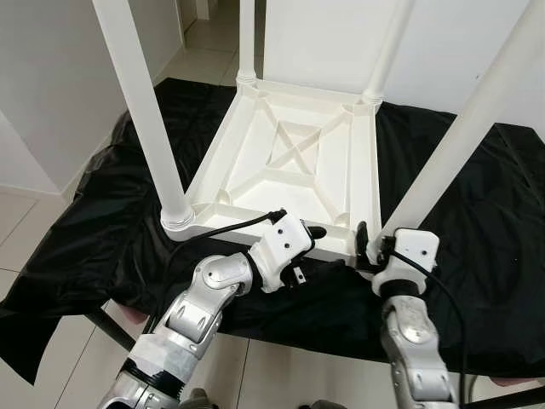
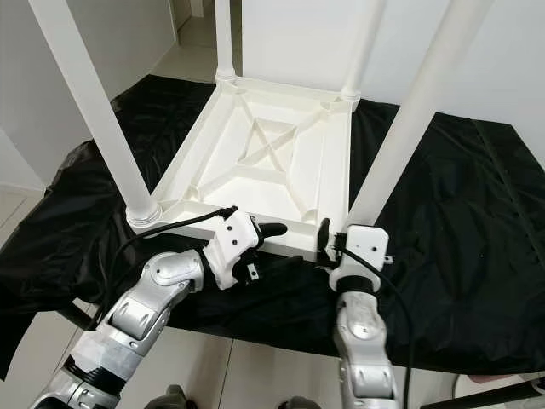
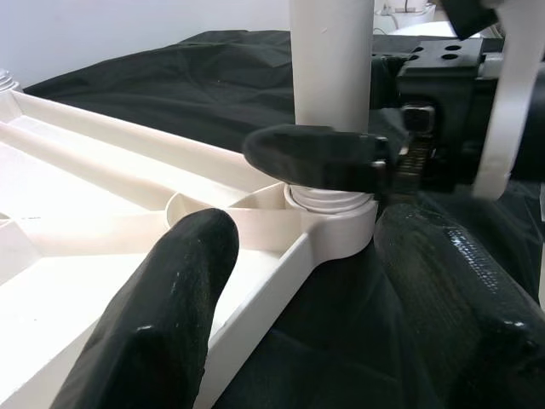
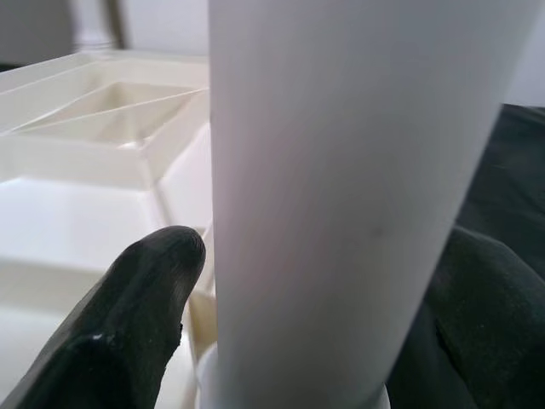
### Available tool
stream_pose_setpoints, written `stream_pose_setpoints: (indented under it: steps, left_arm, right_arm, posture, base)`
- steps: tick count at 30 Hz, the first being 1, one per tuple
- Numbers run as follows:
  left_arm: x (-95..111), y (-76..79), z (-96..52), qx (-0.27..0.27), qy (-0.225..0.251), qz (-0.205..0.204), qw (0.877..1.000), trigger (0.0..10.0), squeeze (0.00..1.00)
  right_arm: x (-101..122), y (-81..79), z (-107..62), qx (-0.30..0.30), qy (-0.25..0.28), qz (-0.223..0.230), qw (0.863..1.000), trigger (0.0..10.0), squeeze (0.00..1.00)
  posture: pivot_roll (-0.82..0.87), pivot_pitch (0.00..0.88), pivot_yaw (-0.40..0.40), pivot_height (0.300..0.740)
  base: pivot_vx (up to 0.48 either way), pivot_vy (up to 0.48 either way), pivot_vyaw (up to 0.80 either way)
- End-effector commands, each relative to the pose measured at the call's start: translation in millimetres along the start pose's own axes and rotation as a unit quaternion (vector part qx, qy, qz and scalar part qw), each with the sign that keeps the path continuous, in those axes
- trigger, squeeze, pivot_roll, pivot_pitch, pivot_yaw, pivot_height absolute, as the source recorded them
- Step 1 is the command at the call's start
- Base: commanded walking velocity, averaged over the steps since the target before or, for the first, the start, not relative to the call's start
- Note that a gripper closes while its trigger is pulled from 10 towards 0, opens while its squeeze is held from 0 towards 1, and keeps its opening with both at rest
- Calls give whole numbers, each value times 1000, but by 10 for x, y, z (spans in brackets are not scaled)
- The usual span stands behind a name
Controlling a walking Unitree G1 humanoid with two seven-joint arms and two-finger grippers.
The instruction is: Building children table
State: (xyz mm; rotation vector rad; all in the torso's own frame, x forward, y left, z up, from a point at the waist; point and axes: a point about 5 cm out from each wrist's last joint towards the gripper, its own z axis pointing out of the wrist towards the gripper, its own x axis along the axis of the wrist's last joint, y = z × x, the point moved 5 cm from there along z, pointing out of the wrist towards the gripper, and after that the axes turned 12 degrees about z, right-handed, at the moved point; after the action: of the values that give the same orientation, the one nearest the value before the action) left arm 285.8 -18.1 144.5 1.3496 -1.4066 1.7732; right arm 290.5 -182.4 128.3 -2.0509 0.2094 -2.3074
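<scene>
All four legs stand in the upturned tabletop (image 1: 289, 162). My right gripper (image 1: 368, 247) is open around the last leg (image 1: 464, 128); my left gripper (image 3: 298, 281), spread, straddles the rim.

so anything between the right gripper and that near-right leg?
Nothing visible. The right gripper already has its fingers on either side of the near-right leg, just above the socket on the upturned tabletop. The left gripper sits beside it at the tabletop edge.

upturned table (image 1: 289, 162) on cloth (image 1: 477, 256), legs up
</scene>
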Motion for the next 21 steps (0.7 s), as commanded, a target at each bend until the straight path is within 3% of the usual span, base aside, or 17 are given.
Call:
stream_pose_setpoints:
  steps: [1,11,14,15,18,19,20,21]
  left_arm:
    - [25,48,6,-18,7,6,1000,10000,0]
    - [19,74,-22,-27,8,5,1000,10000,0]
    - [17,74,-29,-30,7,4,1000,10000,0]
    - [17,73,-31,-32,7,4,999,10000,0]
    - [17,72,-31,-32,7,4,999,10000,0]
    - [21,69,-30,-30,7,5,1000,10000,0]
    - [21,69,-30,-30,7,5,1000,10000,0]
    - [27,62,-28,-28,7,5,1000,10000,0]
  right_arm:
    - [-7,73,-21,28,-5,3,1000,10000,0]
    - [50,105,62,146,-28,1,989,10000,0]
    - [45,38,109,191,-37,-16,981,10000,0]
    - [18,-38,146,236,-53,-21,970,10000,0]
    - [-5,-73,150,258,-63,-13,964,10000,0]
    - [-37,-94,187,271,-69,-18,960,8824,0]
    - [-37,-94,187,271,-69,-18,960,8824,0]
    - [-81,-116,233,285,-78,-22,955,3608,0]
  posture:
    - [29,0,-40,740]
    - [25,0,-38,740]
    - [26,0,-38,740]
    - [31,0,-38,740]
    - [31,0,-38,740]
    - [43,0,-44,740]
    - [43,0,-44,740]
    - [47,0,-48,740]
  base:
    - [0,0,0]
    - [0,0,0]
    - [0,0,0]
    - [0,0,0]
    - [0,0,0]
    - [0,0,0]
    - [0,0,0]
    - [0,0,0]
